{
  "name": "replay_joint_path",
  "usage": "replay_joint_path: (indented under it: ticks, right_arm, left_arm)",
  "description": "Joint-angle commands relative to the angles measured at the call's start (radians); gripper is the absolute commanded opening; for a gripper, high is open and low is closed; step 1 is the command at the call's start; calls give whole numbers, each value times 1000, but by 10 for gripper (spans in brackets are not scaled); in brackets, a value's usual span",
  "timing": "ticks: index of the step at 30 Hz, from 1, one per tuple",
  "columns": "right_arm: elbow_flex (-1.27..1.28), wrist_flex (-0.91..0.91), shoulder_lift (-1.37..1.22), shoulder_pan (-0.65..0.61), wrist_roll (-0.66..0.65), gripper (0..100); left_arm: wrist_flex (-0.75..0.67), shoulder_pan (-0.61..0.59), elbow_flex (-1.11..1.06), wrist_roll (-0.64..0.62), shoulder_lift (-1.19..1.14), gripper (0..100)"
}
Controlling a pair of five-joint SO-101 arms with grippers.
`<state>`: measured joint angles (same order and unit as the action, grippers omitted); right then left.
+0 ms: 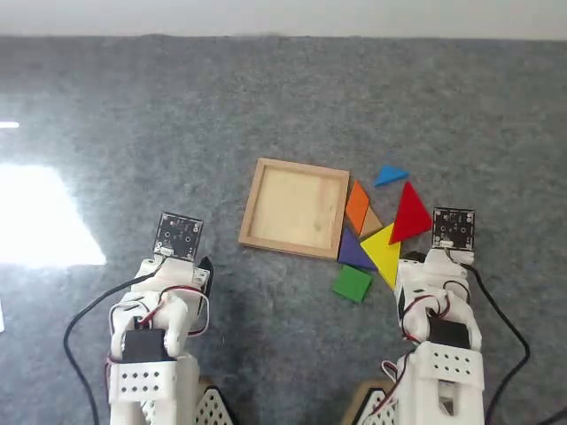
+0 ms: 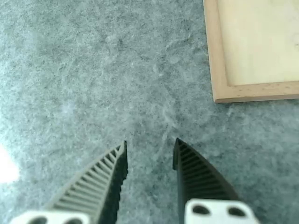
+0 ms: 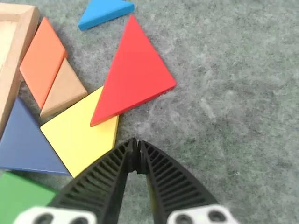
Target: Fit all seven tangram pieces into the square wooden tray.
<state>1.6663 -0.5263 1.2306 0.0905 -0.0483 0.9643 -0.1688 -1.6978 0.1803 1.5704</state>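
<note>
The square wooden tray (image 1: 254, 205) lies mid-table with nothing in it; its corner (image 2: 219, 70) shows in the left wrist view. The pieces lie just right of it: orange parallelogram (image 1: 356, 206), tan triangle (image 1: 370, 221), blue triangle (image 1: 389, 175), red triangle (image 1: 410, 213) partly over the yellow triangle (image 1: 384, 252), purple triangle (image 1: 353, 251), green square (image 1: 352, 283). My right gripper (image 3: 137, 144) is shut, empty, beside the yellow triangle (image 3: 81, 135) and red triangle (image 3: 133, 74). Over bare felt left of the tray, my left gripper (image 2: 149, 149) is open.
Grey felt covers the table. A bright glare patch (image 1: 40, 217) lies at the far left. Both arm bases stand at the near edge. Free room lies behind the tray and on the left.
</note>
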Motion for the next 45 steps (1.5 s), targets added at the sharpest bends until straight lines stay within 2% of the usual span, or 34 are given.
replay_joint_path:
  ticks: [1,12,14,16,17,19,22,25,29,37,45]
  right_arm:
    - [12,4,18,-7,8,7]
    - [-5,33,18,-10,9,7]
    - [-34,71,18,25,-11,7]
    - [-104,45,18,116,-95,6]
    - [-163,13,8,151,-146,6]
    - [-318,-170,5,163,-203,6]
    - [-580,-455,4,45,-157,6]
    - [-740,-507,-27,-93,-118,6]
    - [-835,-516,-249,-166,-91,6]
    - [-1071,-355,-901,-140,120,6]
    - [-1422,-395,-1420,-139,91,9]
  left_arm:
    - [0,-6,8,14,15,152]
    - [0,-6,8,14,15,152]
    - [0,-6,8,14,15,152]
    - [0,-6,8,14,15,152]
    - [0,-6,8,14,15,152]
    - [0,-6,8,14,15,152]
    - [0,-6,8,14,15,152]
    - [0,-6,8,14,15,152]
    - [0,-6,8,14,15,152]
    - [0,-6,8,14,15,152]
    - [0,-6,8,14,15,152]
